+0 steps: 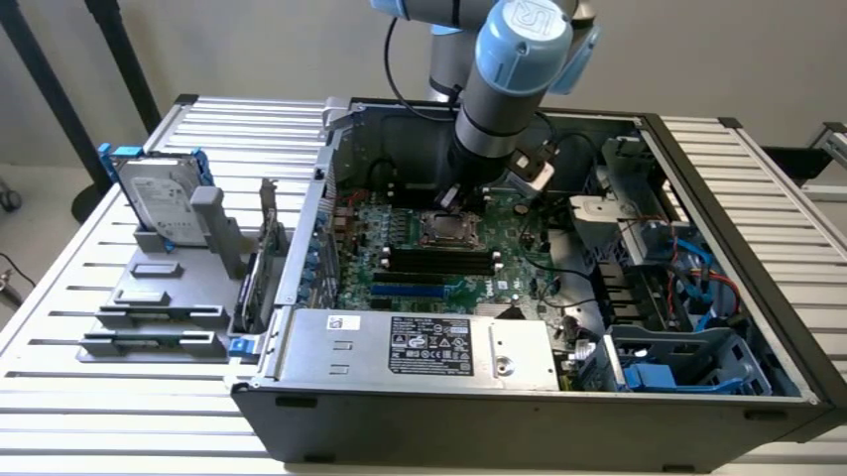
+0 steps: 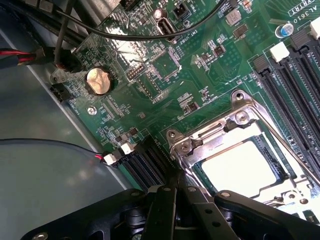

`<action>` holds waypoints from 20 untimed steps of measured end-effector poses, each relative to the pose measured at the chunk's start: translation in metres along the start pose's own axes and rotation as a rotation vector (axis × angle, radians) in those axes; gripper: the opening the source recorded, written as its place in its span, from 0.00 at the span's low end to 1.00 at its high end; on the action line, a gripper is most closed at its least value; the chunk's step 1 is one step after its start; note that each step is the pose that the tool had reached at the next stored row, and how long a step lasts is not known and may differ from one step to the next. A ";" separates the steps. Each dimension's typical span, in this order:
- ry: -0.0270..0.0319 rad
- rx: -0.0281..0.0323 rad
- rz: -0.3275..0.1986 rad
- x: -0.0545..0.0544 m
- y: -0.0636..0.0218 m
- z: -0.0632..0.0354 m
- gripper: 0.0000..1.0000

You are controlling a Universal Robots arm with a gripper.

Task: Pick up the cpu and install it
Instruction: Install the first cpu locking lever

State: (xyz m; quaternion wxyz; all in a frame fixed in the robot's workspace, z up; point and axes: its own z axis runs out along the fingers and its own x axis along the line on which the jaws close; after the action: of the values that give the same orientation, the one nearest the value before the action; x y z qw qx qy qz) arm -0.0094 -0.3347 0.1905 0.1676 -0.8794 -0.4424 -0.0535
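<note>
1. The computer case lies open on the table, and the motherboard is inside it.
2. The power supply sits at the near side of the case.
3. The socket is on the motherboard, far from the power supply; the cpu lies in it.
4. The arm reaches down just above the socket.
5. The hard drive stands on a holder, at the exterior view's left of the case.

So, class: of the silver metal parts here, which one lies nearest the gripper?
The cpu, the small silvery square in the motherboard socket under the arm, not the hard drive or power-supply box.
</note>
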 end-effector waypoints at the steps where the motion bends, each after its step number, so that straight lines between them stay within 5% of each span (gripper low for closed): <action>1: 0.0007 0.0006 0.000 0.000 0.0000 0.0000 0.11; 20: 0.0017 0.0086 -0.001 -0.003 0.0041 -0.0029 0.11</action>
State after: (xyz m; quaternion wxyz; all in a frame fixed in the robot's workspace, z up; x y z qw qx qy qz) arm -0.0077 -0.3401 0.1916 0.1717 -0.8783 -0.4432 -0.0524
